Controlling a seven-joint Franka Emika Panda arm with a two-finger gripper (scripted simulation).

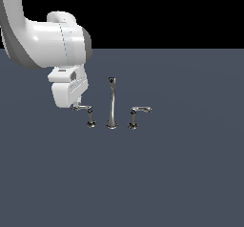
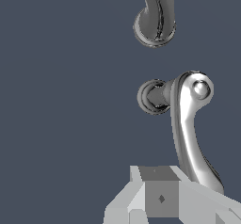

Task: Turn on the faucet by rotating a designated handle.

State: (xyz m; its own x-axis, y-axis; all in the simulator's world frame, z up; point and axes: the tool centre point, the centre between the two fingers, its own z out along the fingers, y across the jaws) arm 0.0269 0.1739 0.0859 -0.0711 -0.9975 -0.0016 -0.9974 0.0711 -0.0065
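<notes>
The faucet (image 1: 112, 108) is a small chrome set with a tall thin spout between two short handles. The handle (image 1: 89, 115) stands on the exterior view's left, its curved chrome lever arm (image 1: 82, 108) pointing towards my gripper (image 1: 76, 105). The fingertips sit right at the lever's free end. In the wrist view the handle's lever (image 2: 187, 129) runs from its post (image 2: 153, 97) down beside my gripper (image 2: 162, 197), and its tip lies against the grey finger block. I cannot make out a gap between the fingers. The spout's base (image 2: 155, 28) shows beyond.
A second handle (image 1: 134, 118) with an arched brighter arm stands on the exterior view's right of the spout. Everything rests on a flat dark grey surface (image 1: 181, 173). My white arm (image 1: 47, 42) hangs over the left handle's side.
</notes>
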